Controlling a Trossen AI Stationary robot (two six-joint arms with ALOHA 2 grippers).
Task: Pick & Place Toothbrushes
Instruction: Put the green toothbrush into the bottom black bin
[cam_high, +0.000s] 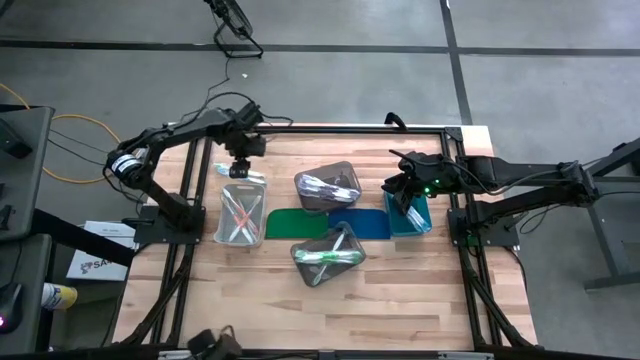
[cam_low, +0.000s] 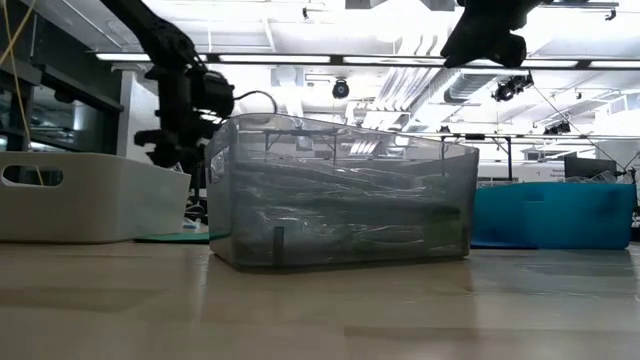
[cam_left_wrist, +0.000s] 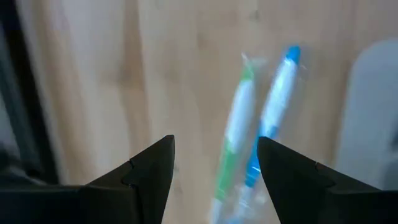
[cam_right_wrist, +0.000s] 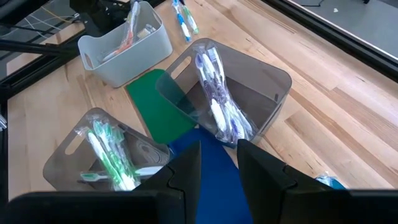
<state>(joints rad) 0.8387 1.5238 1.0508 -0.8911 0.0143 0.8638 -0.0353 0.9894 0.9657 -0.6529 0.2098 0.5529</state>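
Note:
Two wrapped toothbrushes, one green and one blue, lie side by side on the bare wood near the table's far left; they also show in the high view and the right wrist view. My left gripper hangs open above them, pointing down and touching nothing. More toothbrushes lie in the white bin and in two clear grey bins. My right gripper waits open and empty above the teal bin.
A green mat and a blue mat lie flat between the bins at mid-table. The white bin stands just nearer than the loose toothbrushes. Black frame rails border the table. Bare wood shows along the near side.

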